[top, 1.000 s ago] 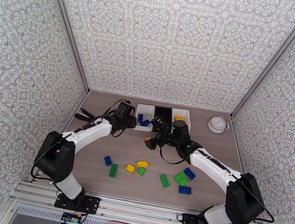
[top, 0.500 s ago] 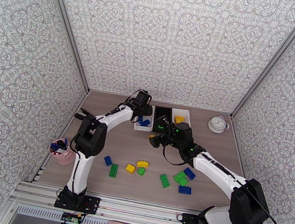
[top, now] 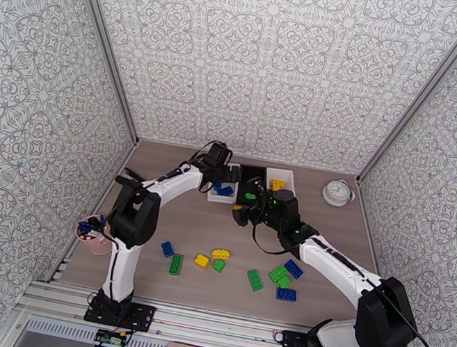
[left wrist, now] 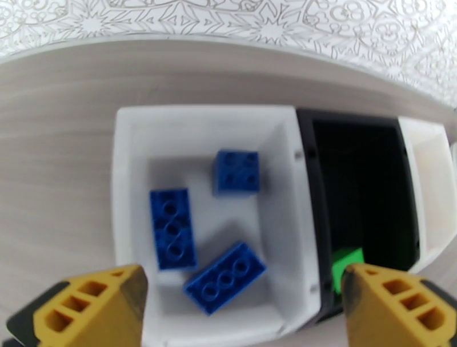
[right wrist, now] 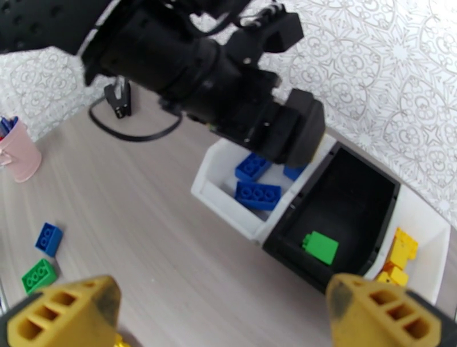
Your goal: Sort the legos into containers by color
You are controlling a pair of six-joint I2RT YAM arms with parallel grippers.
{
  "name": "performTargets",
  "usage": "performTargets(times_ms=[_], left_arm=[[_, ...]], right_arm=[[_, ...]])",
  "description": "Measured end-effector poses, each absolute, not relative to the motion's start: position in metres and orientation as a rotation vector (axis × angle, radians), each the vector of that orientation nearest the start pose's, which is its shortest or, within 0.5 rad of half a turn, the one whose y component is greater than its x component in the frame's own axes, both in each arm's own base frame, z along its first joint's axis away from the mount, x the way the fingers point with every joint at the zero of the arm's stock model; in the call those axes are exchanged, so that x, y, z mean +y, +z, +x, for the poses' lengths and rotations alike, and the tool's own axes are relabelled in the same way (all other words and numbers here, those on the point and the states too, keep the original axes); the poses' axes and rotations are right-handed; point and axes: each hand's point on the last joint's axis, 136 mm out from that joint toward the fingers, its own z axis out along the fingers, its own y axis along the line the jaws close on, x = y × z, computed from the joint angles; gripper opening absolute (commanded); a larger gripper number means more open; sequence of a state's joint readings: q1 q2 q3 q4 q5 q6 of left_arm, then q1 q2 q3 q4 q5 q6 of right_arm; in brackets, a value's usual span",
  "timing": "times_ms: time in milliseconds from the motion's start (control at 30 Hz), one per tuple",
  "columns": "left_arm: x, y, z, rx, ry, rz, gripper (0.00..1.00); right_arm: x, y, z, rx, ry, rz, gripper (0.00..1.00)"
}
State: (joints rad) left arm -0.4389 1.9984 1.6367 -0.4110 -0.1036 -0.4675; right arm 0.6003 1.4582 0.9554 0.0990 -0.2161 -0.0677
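Along the worktop's far edge three bins are sitting side by side. The left white bin (left wrist: 123, 171) is holding three blue bricks (left wrist: 172, 228), the black bin (left wrist: 365, 171) one green brick (right wrist: 320, 247), and the right white bin (right wrist: 425, 228) yellow bricks (right wrist: 403, 248). The left pincer (left wrist: 240, 302) is hanging spread and empty over the blue bricks. The right pincer (right wrist: 228, 308) is gaping empty near the black bin. The loose bricks (top: 254, 279) are lying toward the near edge.

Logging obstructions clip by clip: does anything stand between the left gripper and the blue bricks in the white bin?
Nothing visible does. The left gripper hangs open above the white bin, and its three blue bricks lie uncovered between the fingers.
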Motion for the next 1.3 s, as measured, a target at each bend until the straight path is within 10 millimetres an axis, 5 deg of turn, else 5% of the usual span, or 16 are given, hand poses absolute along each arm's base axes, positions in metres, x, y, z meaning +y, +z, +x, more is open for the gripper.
performTargets(times_ms=[133,267,533,867,1033,1300], left_arm=[[-0.206,0.180,0.471,2.314,-0.314,-0.095,1.00],[-0.191,0.187,0.433,2.305,-0.296,-0.131,1.00],[-0.134,0.148,0.345,2.418,-0.180,-0.318,1.00],[-0.066,0.101,0.252,2.574,-0.056,-0.645,0.94],[-0.051,0.075,0.224,2.651,-0.085,-0.803,0.93],[-0.061,0.052,0.213,2.768,-0.131,-0.849,0.83]], right_arm=[[0.297,0.219,0.348,1.808,0.611,-0.851,1.00],[0.305,0.223,0.338,1.764,0.650,-0.939,1.00],[0.323,0.233,0.319,1.681,0.673,-1.107,1.00],[0.344,0.221,0.313,1.674,0.691,-1.227,0.99],[0.354,0.208,0.312,1.698,0.694,-1.270,1.00],[0.358,0.203,0.313,1.709,0.697,-1.285,0.99]])
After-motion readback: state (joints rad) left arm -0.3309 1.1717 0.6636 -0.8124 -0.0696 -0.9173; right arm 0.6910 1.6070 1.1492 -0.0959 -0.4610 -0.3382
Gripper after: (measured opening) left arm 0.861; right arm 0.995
